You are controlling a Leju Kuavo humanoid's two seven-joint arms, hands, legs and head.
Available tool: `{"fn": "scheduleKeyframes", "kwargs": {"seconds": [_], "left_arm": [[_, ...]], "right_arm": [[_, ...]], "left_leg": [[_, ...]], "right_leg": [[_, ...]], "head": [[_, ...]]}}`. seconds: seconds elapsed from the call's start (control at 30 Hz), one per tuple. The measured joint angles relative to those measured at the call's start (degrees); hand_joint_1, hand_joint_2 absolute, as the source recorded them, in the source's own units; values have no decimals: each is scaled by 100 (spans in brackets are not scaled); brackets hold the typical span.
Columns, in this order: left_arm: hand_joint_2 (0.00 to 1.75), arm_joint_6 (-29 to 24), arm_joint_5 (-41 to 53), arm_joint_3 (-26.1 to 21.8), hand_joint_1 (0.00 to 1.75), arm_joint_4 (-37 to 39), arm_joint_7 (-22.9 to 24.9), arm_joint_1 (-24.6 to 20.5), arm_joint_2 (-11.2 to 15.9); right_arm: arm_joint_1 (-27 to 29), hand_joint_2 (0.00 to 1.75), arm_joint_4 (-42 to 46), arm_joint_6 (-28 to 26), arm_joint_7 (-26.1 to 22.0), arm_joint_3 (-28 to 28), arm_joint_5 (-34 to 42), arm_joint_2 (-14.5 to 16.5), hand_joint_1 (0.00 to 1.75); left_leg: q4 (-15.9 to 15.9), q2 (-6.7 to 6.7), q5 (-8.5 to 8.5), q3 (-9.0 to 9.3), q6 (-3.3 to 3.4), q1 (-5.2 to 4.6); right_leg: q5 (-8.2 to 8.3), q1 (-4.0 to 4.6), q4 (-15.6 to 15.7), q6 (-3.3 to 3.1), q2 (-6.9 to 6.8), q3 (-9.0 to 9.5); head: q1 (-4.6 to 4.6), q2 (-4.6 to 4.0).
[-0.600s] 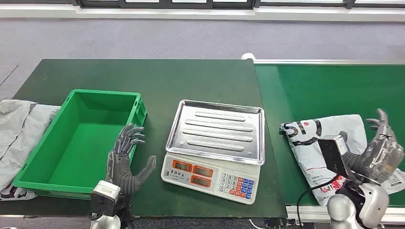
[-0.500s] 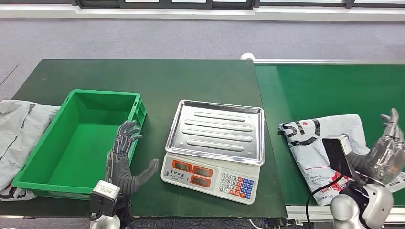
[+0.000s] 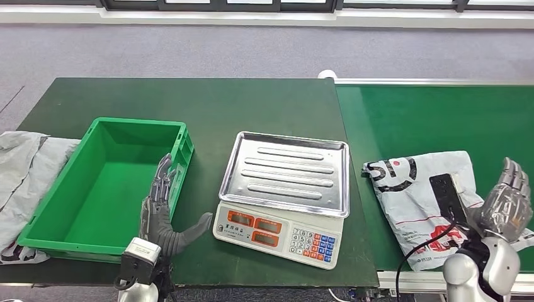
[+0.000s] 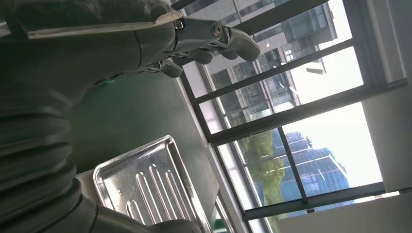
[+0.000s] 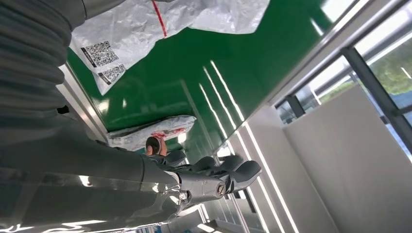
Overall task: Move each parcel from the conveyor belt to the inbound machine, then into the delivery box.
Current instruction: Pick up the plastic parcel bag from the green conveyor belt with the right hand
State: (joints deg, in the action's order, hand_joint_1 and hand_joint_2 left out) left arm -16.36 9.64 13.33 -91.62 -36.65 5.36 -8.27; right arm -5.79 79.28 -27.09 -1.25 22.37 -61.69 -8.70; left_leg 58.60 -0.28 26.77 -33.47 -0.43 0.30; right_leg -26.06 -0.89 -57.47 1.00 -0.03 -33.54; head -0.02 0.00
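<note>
With the parcel (image 3: 419, 201) on the belt (image 3: 434, 119) at 4 o'clock, pickup is pending. Right hand (image 3: 507, 204) hovers beside it, fingers apart, holding nothing; left hand (image 3: 165, 214) likewise empty. Next: close on the parcel, carry it to the scale (image 3: 283, 189).

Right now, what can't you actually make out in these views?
- Scale displays: too small to read, head view.
- Parcel label text: too small; the right hand and its black wrist unit cover part of it.
- Whether the right hand touches the parcel: contact hidden by the hand, head view.
- Grey bags: cut off by the head view's left edge, partly behind the green bin.
</note>
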Motion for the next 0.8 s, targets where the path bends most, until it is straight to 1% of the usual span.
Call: {"fn": "scheduleKeyframes", "kwargs": {"seconds": [0.2, 0.23, 0.3, 0.4, 0.47, 0.57, 0.63, 0.8], "left_arm": [[175, 0, 1, -3, 0, 0, 4, -5, -19], [175, 3, 4, -4, 0, 0, 9, -6, -19], [175, 15, 22, -7, 0, 2, 27, -18, -19], [175, 64, 56, -9, 0, 19, 57, -57, -17], [175, 91, 61, -9, 0, 58, 70, -82, -12], [175, 95, 60, -9, 0, 141, 83, -116, -9], [175, 96, 61, -9, 0, 191, 91, -139, -13], [175, 102, 95, -8, 0, 295, 138, -225, -19]], "right_arm": [[-96, 175, -289, 49, 50, 15, -20, -67, 0], [-120, 175, -334, 144, 121, 16, -53, -76, 0], [-215, 175, -545, 593, 406, 21, -155, -120, 0], [-466, 175, -1296, 1374, 786, 48, -300, -260, 0], [-673, 175, -2014, 1697, 930, 62, -416, -381, 0], [-922, 175, -3056, 2031, 1095, 83, -541, -527, 0], [-1032, 175, -3553, 2212, 1193, 95, -589, -568, 0], [-1341, 175, -4239, 2500, 1298, 104, -633, -631, 0]], "left_leg": [[-1, 1, 0, 0, -1, 1], [-1, 1, 1, 0, -1, 2], [-2, 3, 1, 0, -2, 2], [-1, 2, 1, 0, -1, 1], [1, 0, 0, -1, 0, 1], [3, -1, 0, -1, 0, 0], [3, 1, 1, 2, -1, 3], [2, 31, 14, 33, -5, 18]], "right_leg": [[-1, 2, -1, -1, 1, -2], [-1, 2, -1, -2, 1, -2], [-2, 2, 0, -2, 3, -3], [-1, 1, 1, -1, 2, -1], [1, 0, 1, 2, 0, 0], [3, 0, 1, 5, 0, 1], [3, 3, 1, 4, 3, 2], [-1, 18, 11, -1, 31, 20]], "head": [[0, 0], [0, 0], [0, 0], [1, 0], [1, 0], [0, 0], [0, 0], [-1, 0]]}}
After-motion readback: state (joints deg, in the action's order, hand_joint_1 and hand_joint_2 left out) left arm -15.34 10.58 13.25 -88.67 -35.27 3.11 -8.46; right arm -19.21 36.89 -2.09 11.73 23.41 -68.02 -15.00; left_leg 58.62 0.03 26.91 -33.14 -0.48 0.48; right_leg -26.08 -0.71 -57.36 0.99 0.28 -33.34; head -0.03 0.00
